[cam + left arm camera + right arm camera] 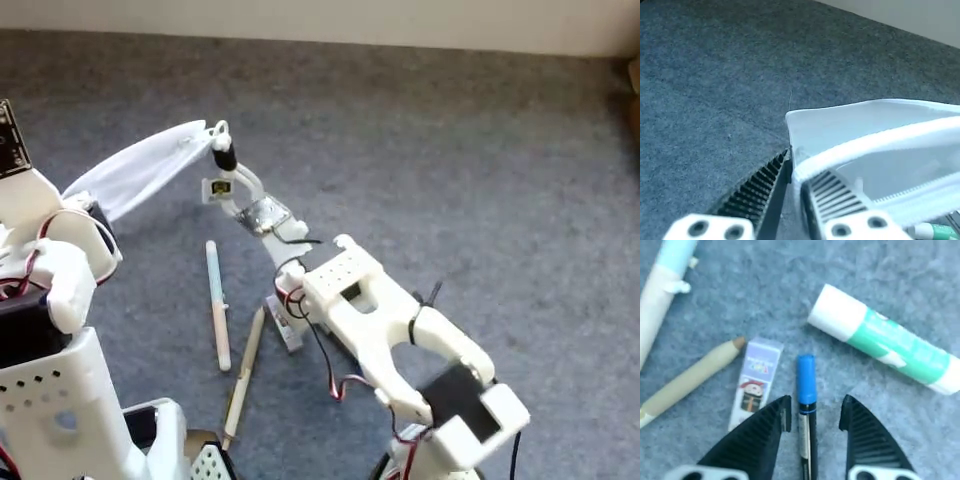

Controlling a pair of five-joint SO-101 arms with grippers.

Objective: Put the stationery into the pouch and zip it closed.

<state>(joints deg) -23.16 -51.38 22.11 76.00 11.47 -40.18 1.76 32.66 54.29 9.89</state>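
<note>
Both jaws of the right hand (pixel 816 407) stand well apart, empty, straddling the blue pen (pixel 806 377) on the surface (pixel 880 270). Its long axis runs along the gap between them, so closing should catch it. The left hand (pixel 794 172) is clamped on the pouch (pixel 865 130) rim.

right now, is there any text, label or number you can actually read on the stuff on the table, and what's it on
Nothing can be read.
eraser: lettering above a small picture on its sleeve, too blurred to read.
glue stick: white marks on its green band, too blurred to read.
blue pen: pale label on the barrel, too blurred to read.
pouch: no print visible.
</note>
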